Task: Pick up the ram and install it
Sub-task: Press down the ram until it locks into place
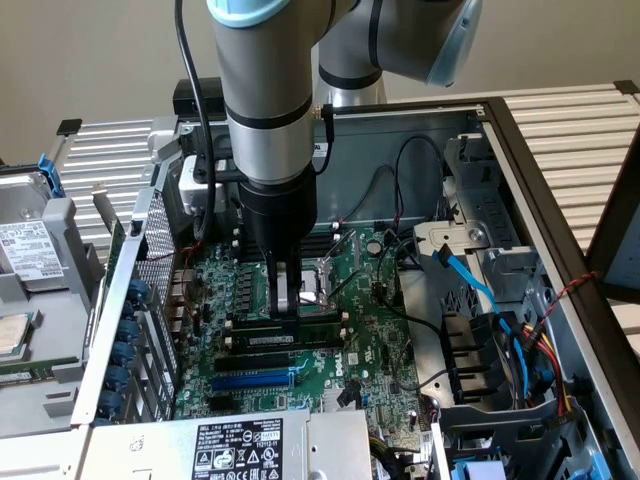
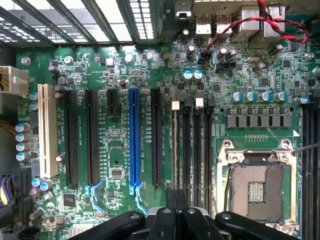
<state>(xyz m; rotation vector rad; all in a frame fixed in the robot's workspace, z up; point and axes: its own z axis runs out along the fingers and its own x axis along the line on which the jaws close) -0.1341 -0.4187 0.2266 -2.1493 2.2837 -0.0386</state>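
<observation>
Robot arm point(image 1: 262, 90) stands approx. vertical, wrist pointing straight down. Gripper point(image 1: 287, 305) is low, its fingers point(image 1: 290, 290) closed together. In wrist view the gripper point(image 2: 176, 200) fingertips meet, w/o gap.

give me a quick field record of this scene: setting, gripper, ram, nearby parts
setting: open computer case with the motherboard exposed
gripper: gripper shut, lowered onto the board
ram: ram lies along a slot under the fingertips; whether it is fully seated cannot be told
nearby parts: blue slot beside the ram, empty CPU socket on the other side
</observation>
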